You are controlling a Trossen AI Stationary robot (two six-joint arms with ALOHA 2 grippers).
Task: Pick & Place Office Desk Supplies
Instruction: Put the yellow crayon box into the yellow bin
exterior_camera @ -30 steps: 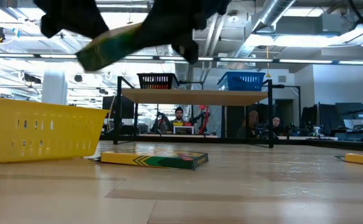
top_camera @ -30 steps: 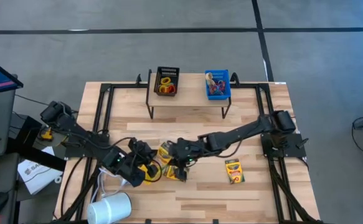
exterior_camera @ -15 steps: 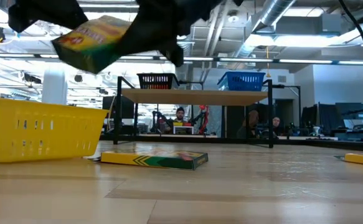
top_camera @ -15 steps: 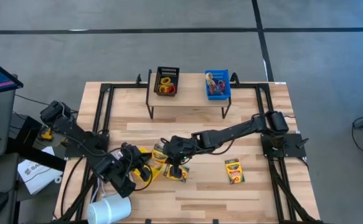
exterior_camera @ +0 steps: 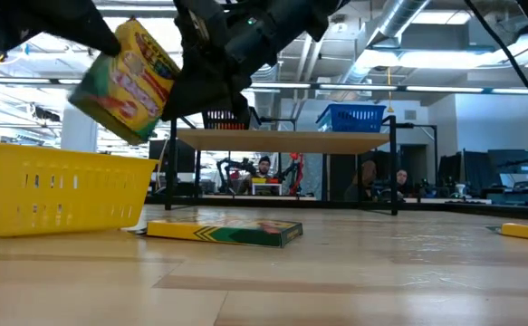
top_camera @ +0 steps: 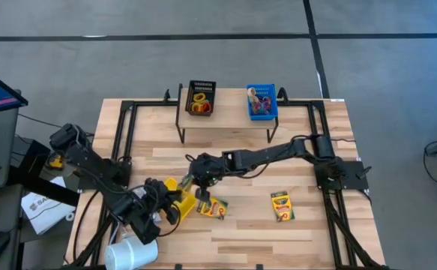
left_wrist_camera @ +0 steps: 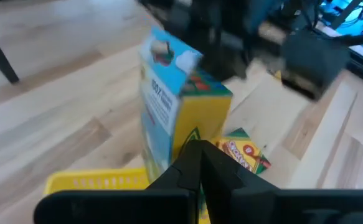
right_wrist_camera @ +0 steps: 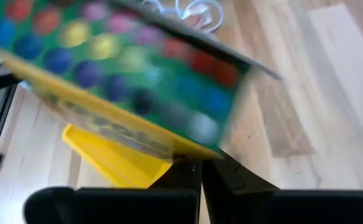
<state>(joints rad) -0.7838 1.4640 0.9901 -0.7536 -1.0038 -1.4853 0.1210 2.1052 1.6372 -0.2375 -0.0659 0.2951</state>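
crayon box [exterior_camera: 128,83] yellow-green, tilted, gripped by right tool [top_camera: 191,178]; left tool [top_camera: 160,208] closed.

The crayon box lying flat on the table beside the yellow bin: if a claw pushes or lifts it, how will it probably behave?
The crayon box lies low and flat, so a push would probably slide it on the smooth wooden table, not tip or roll it. Its straight edges suggest stiff cardboard, likely keeping its shape. Lying so low beside the yellow bin, it may be awkward to pinch from above.
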